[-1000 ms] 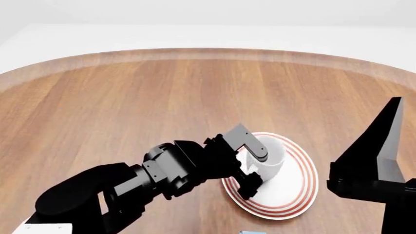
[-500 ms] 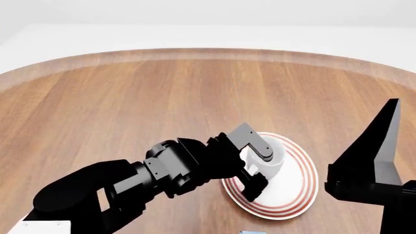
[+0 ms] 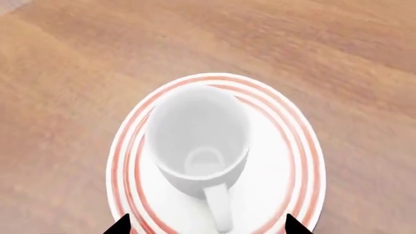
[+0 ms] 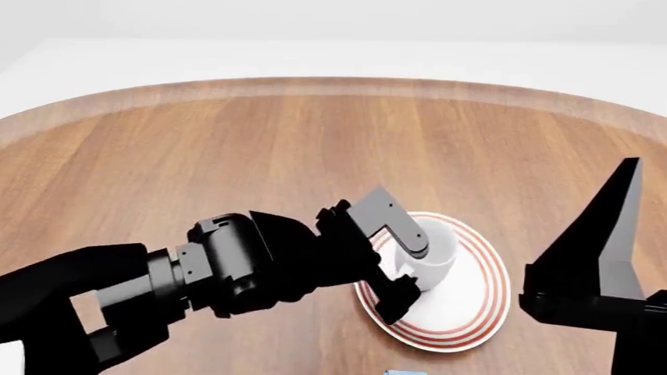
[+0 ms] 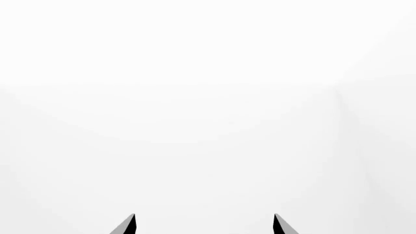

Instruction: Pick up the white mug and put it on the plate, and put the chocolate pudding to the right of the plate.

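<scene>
The white mug stands upright on the red-ringed plate. In the left wrist view the mug sits on the plate with its handle pointing toward the camera. My left gripper is open at the mug's near side. Its two fingertips stand wide apart on either side of the handle and do not touch it. Of the chocolate pudding only a light blue sliver shows, at the bottom edge of the head view. My right gripper is open and empty, facing a blank white background.
The round wooden table stretches far and left of the plate. My right arm stands raised at the right, close to the plate's right side. A white wall lies beyond the table's far edge.
My left arm has drawn back toward the left and its fingers have slid off the mug's sides. The mug stays on the plate. The right arm has not moved.
</scene>
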You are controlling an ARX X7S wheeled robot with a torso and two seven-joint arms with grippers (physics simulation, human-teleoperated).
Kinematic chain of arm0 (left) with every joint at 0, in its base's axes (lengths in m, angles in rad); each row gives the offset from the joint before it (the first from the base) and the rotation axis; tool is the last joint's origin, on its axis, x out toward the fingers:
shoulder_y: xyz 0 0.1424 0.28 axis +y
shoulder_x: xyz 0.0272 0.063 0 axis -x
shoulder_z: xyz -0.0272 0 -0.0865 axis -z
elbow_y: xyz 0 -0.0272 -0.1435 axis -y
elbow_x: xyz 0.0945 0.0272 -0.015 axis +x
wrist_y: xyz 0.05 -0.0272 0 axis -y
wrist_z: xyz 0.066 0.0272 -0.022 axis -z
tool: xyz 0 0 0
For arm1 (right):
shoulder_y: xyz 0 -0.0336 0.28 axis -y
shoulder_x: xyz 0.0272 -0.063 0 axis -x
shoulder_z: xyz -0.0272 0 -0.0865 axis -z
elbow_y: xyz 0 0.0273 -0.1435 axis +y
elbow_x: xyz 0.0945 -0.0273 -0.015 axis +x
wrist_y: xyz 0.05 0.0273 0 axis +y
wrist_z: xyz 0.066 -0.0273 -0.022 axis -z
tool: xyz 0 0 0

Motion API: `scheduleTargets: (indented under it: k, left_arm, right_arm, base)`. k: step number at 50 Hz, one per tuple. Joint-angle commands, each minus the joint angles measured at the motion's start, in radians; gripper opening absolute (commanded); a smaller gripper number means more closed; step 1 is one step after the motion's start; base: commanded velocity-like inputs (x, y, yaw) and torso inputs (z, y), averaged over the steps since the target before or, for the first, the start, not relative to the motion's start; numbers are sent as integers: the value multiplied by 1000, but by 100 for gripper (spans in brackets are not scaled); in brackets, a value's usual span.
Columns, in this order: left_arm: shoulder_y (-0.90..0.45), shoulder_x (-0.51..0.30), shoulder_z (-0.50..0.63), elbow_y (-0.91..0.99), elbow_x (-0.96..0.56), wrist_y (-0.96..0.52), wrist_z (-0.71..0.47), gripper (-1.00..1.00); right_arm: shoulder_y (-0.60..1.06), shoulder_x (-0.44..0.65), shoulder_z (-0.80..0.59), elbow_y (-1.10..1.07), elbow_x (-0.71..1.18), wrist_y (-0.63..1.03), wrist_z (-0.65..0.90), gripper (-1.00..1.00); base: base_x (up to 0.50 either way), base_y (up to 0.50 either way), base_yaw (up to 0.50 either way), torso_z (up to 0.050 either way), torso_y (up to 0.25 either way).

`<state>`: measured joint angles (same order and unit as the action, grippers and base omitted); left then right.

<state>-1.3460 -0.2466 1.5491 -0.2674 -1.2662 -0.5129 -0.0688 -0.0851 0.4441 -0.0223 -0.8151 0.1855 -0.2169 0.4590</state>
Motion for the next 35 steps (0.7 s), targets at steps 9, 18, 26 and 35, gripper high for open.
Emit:
scheduleTargets:
  k: [9,18,26,35]
  left_arm:
    - [-72,-221,-113,476,-64,-7,-165,100]
    - [-128,-355,-217,697,-155,31,-241,100]
    - [-139,-488,-299,791,-193,95,-271,100]
    - [-75,-631,-350,862,-146,195,-302,100]
  right_arm:
    - [0,-15,13,-2,-23,3,-19,100]
    - [-3,-11,12,-6,-25,7,-17,100]
    - [-5,-8,9,-13,-26,12,-16,100]
    - [-6,-9,-9,-17,-40,19,-18,100]
  base:
    - [0,0,0,0,0]
    - [0,0,0,0,0]
    - [0,0,0,0,0]
    - [0,0,0,0,0]
